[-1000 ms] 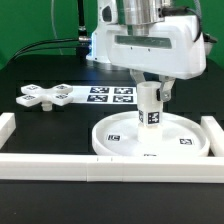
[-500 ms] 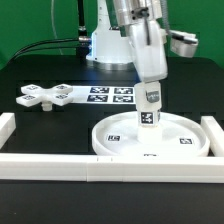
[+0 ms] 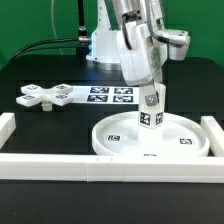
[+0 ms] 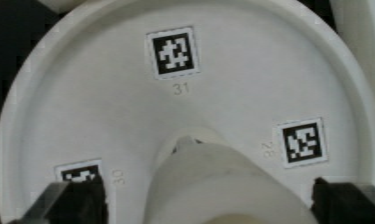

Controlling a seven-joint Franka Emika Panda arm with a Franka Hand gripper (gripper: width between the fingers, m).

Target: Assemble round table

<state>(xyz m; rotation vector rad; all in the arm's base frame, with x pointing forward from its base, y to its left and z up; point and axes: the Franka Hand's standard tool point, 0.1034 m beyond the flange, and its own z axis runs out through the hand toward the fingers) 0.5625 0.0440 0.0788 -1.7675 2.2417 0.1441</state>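
Note:
The large round disc [image 3: 150, 140] lies flat on the table, marker tags up; its rimmed face fills the wrist view [image 4: 148, 110]. The short cylindrical leg [image 3: 150, 112] stands at the disc's middle, leaning slightly, and shows from above in the wrist view [image 4: 210, 185]. My gripper [image 3: 150, 95] comes down over the leg's top, turned and tilted, and is shut on the leg; its dark fingers [image 4: 77, 205] flank the leg in the wrist view. The small cross-shaped foot piece [image 3: 42, 96] lies on the black table at the exterior view's left.
The marker board [image 3: 110, 96] lies between the foot piece and the arm. White border rails run along the front [image 3: 100, 166], the exterior view's left [image 3: 8, 126] and right [image 3: 212, 130]. A green wall stands behind.
The gripper has turned about the leg's axis from broadside to narrow side and now tilts. The leg's marker faces have turned with it. Disc and foot piece stay put.

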